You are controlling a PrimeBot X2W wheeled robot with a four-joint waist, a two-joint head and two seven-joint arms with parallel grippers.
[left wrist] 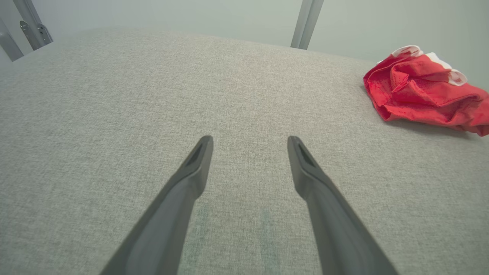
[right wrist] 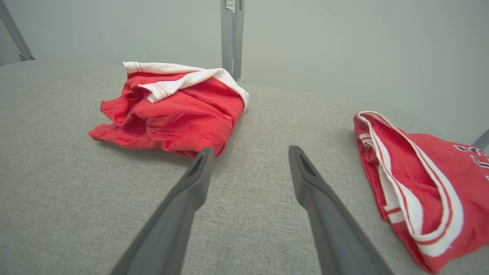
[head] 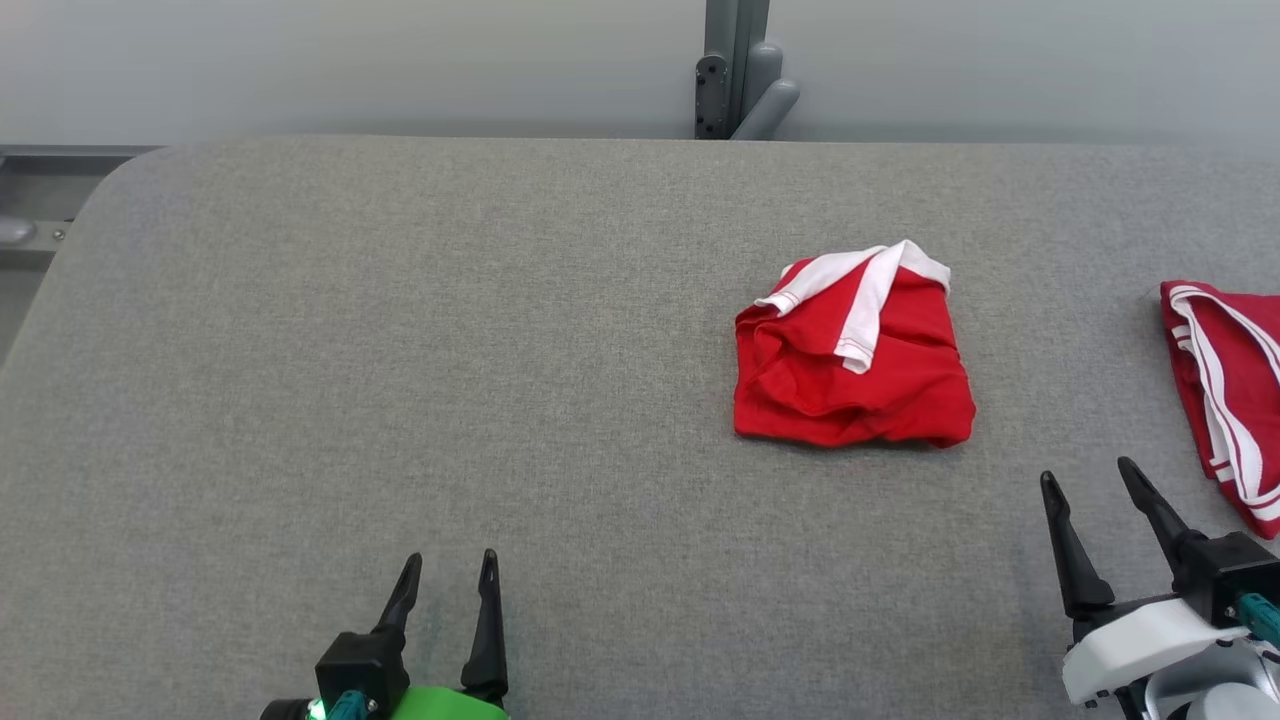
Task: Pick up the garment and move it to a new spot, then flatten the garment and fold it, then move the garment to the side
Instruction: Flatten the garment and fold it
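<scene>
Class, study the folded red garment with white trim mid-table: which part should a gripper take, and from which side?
Probably its near edge, by the right corner of the folded red garment: the layers stack into a rounded lip there, so one pinch could catch them all. Come low from the robot's side with the open right gripper, the nearer one.

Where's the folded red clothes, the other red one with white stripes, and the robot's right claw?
folded red garment point(head: 850, 385): head view, its red middle.
striped red garment point(head: 1258, 400): head view, its red cloth.
right gripper point(head: 1086, 470): head view, midway between its open fingertips.
</scene>
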